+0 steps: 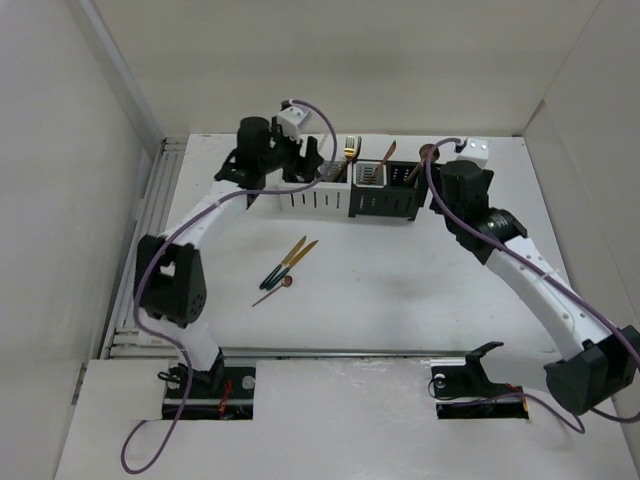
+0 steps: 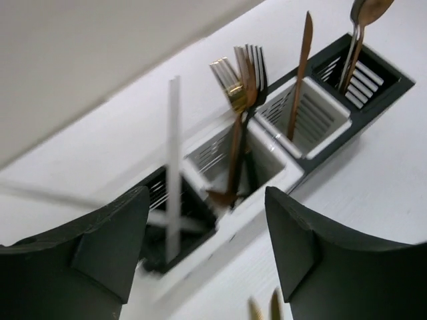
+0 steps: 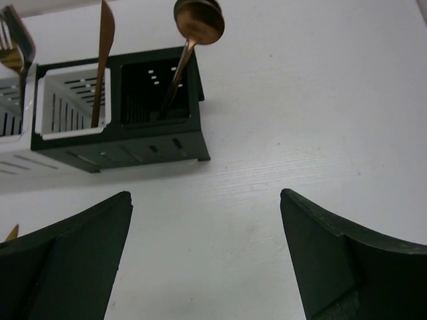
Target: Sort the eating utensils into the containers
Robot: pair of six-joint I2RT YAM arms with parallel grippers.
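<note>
Left wrist view: left claw (image 2: 207, 220) spread wide, gripping nothing. White stick (image 2: 173, 160) stands between the fingers (image 2: 113, 247), clear of both pads, foot in the black end compartment (image 2: 195, 215) of the caddy row (image 1: 380, 205). Stick blurred; upright or nearly so.

Row sits along the table's far edge. Next slots out hold forks (image 2: 240, 73), copper knife (image 2: 301, 73) and copper spoon (image 2: 363, 20).

Right claw (image 3: 207, 247) at the row's other end, jaws fully apart, empty.

Loose utensils (image 1: 288, 262) lie mid-table, left of centre, toward the near edge from the left claw. Long axes run diagonally, near-left to far-right. Left arm looks nearer. Judgement: the next pick needs a wrist turn across that diagonal.
</note>
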